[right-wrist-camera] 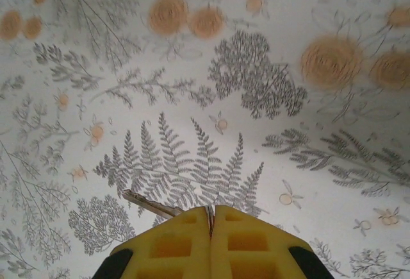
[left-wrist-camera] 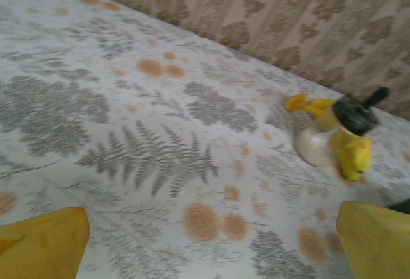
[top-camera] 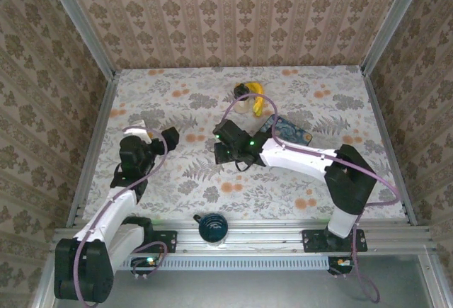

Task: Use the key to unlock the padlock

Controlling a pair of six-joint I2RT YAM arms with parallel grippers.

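We see our right gripper (right-wrist-camera: 210,218) pressed together, seemingly pinching the key (right-wrist-camera: 150,204), whose blade juts left of the tips; our left gripper (left-wrist-camera: 211,247) stands spread wide.

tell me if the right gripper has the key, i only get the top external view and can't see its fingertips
Observer: Yes. In the right wrist view the right gripper is shut, and a thin metal key sticks out to the left from between its fingers.
Operator: what's under the key
Observer: A fern print on the table cover. I cannot tell whether the key touches it.
Operator: and the left gripper
Observer: In the left wrist view the left gripper is open. Its yellow pads stand wide apart with nothing held, and it faces a blurred dark-capped bottle.
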